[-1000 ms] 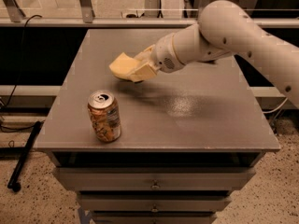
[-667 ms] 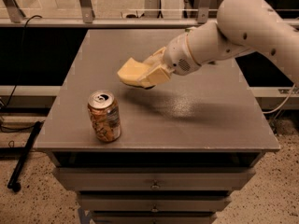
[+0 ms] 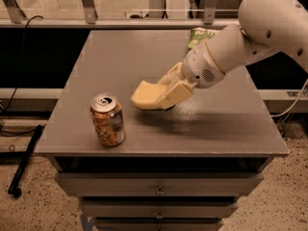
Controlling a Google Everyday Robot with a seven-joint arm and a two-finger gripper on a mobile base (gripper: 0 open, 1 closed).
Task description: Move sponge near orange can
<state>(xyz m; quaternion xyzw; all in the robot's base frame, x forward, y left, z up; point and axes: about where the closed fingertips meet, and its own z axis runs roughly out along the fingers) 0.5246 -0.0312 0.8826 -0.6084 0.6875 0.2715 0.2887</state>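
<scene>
The orange can [image 3: 108, 120] stands upright near the front left of the grey table [image 3: 216, 124]; its label is orange and white and its silver top has a pull tab. My gripper [image 3: 161, 94] reaches in from the right and is shut on the pale yellow sponge [image 3: 144, 95]. The sponge is low over the table, a short way to the right of the can and slightly behind it, apart from it. My cream fingers [image 3: 174, 94] cover the sponge's right part.
A green chip bag [image 3: 199, 36] lies at the back right of the table, partly hidden by my arm [image 3: 250, 37]. Drawers [image 3: 159, 189] sit below the front edge. A black cable and pole [image 3: 24, 162] are on the floor at the left.
My gripper has carried the sponge toward the front, to the right of the can. The chip bag has come into view behind the arm.
</scene>
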